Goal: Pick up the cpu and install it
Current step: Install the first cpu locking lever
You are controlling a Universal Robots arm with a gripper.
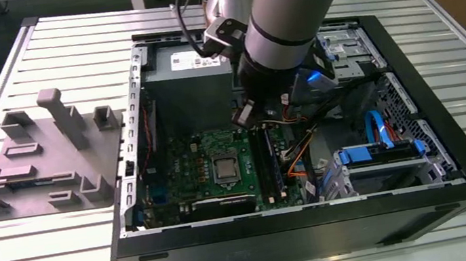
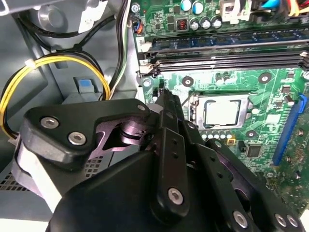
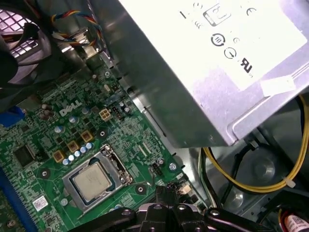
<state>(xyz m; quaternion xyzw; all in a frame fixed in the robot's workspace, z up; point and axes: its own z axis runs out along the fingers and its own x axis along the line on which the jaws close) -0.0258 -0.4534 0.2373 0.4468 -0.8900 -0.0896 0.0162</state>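
While my claw (image 2: 164,96) hangs pressed together and empty beside the socket, I fear the cpu (image 2: 221,111) sits unlatched and could shift.

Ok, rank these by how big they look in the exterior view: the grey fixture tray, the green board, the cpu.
1. Grey fixture tray and green board: look about alike, and the board is partly hidden by the arm, so I won't rank them.
2. Cpu: clearly smallest, seated in its socket.
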